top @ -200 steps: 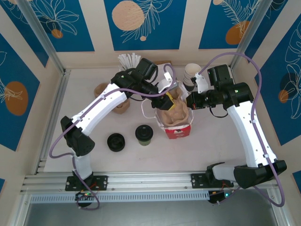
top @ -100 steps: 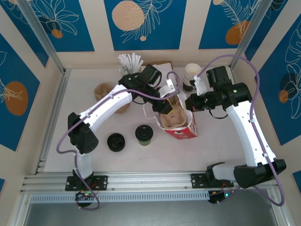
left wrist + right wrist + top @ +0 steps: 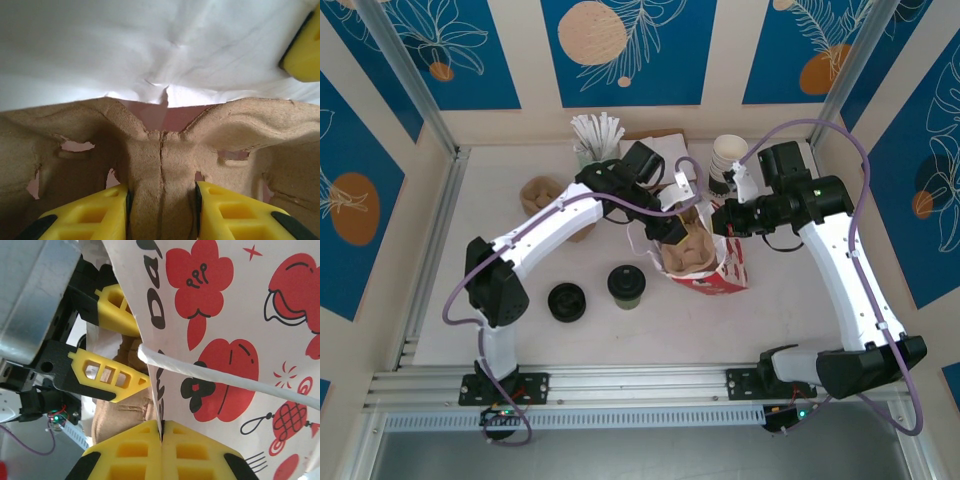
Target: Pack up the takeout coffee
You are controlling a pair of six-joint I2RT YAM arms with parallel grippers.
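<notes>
Over the last second the red-and-white paper bag (image 3: 725,272) has been sliding to the right and tipping further over. Its base is now swinging out toward the right arm, and its mouth is facing up and to the left. The left arm has been lowering its gripper.

Toward the left of the surface (image 3: 670,330), the low black round plastic disc (image 3: 567,301) is lying flat. Just to its right and apart from it, the small olive-green paper cup with a round black plastic lid (image 3: 626,284) is standing upright. Its long axis is running vertically, with the lid pointing straight up at the overhead camera and the base resting on the surface. It is sitting outside the bag, in front of it and to its left, and neither arm is touching it.

Behind the cup, the left gripper (image 3: 672,228) is reaching into the bag's mouth. In its wrist view the jaws are standing narrow, pinching the centre ridge of the brown moulded-pulp cup carrier (image 3: 160,145). The carrier is lying inside the bag against the white inner wall.

At the bag's right side, the right gripper (image 3: 162,429) is pressing its jaws fully together on the edge of the printed paper, just below the white cord handle (image 3: 225,377). The stack of white paper cups (image 3: 728,158) is standing at the back, just behind that gripper.
</notes>
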